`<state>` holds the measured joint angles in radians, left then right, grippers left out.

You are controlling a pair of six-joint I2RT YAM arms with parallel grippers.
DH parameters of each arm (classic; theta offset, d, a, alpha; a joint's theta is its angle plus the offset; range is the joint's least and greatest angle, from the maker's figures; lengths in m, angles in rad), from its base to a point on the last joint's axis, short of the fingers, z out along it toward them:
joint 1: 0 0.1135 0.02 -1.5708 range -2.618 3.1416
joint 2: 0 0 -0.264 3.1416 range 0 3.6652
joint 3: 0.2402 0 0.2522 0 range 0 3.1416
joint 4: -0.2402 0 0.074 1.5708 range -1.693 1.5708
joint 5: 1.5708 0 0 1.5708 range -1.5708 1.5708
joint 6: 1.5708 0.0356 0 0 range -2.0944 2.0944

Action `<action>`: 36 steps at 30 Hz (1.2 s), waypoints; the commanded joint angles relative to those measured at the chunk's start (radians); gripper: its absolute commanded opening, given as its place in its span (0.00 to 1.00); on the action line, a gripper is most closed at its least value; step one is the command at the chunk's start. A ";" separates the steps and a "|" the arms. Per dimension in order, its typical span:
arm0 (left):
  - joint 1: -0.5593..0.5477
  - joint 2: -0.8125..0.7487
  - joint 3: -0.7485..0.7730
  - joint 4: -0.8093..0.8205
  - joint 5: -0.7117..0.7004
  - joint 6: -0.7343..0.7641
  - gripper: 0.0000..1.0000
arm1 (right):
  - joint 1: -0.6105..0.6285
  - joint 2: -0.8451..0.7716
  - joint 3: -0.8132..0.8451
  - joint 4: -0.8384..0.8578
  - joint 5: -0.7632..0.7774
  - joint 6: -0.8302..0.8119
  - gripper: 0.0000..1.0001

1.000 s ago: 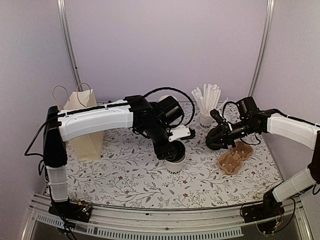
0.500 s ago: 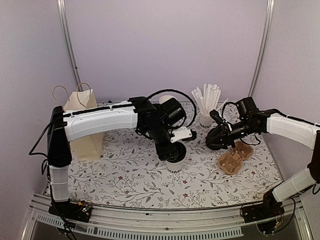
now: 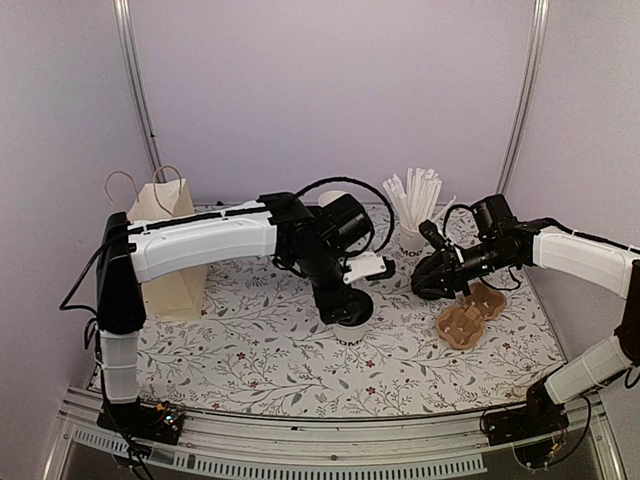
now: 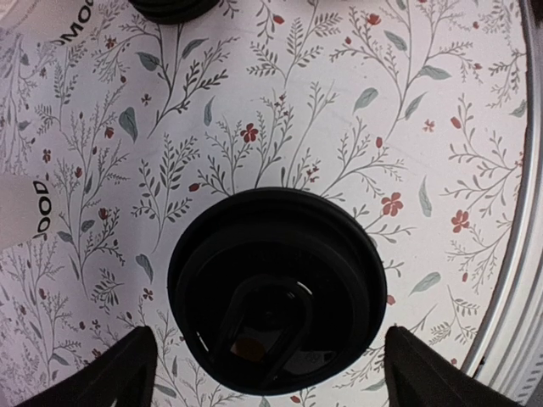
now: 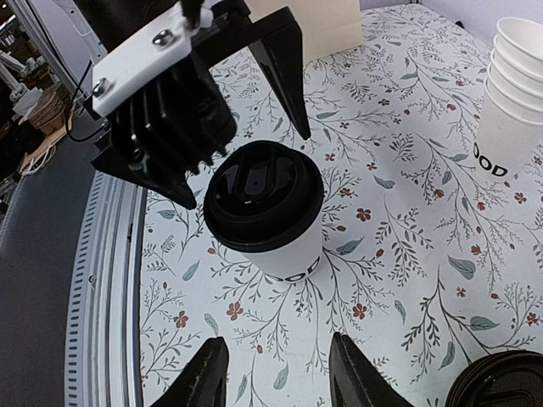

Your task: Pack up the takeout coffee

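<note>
One takeout coffee (image 3: 352,331), a white cup with a black lid (image 4: 276,292), stands upright on the flowered table mid-scene, also seen in the right wrist view (image 5: 267,212). My left gripper (image 3: 347,312) hangs just over it, open, its fingers (image 5: 284,72) on either side of the lid with a gap to each. The left wrist view shows both fingertips (image 4: 106,373) clear of the lid. My right gripper (image 3: 428,284) is open and holds nothing, to the cup's right and pointing at it (image 5: 280,381). A second black lid (image 5: 501,386) shows at that view's bottom right corner.
A brown cardboard cup carrier (image 3: 468,316) lies under the right arm. A white cup of straws (image 3: 413,232) stands behind it. A cream paper bag (image 3: 170,250) stands at the back left. A stack of white cups (image 5: 517,93) stands toward the back.
My left gripper's jaws have spread wider and let go of the cup's lid. The cup stays upright in place. The right arm has not moved.
</note>
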<state>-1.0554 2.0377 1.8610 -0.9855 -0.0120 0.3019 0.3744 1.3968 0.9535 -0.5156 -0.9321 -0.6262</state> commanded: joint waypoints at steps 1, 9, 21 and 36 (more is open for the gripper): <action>0.014 0.006 0.029 0.011 0.004 -0.006 1.00 | 0.009 0.013 -0.001 -0.011 0.003 -0.009 0.43; 0.013 -0.158 -0.048 0.048 -0.028 0.023 1.00 | 0.009 0.024 0.016 0.007 -0.026 0.037 0.43; 0.240 -0.346 -0.390 0.623 0.213 -0.408 0.96 | 0.022 0.184 0.240 -0.045 -0.026 0.293 0.43; 0.276 -0.253 -0.587 0.887 0.462 -0.681 0.79 | 0.124 0.357 0.192 -0.062 -0.145 0.444 0.48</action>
<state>-0.7841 1.7939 1.3045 -0.1856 0.3935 -0.3206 0.4629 1.7302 1.1404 -0.5640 -1.0363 -0.1986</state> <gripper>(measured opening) 0.800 0.474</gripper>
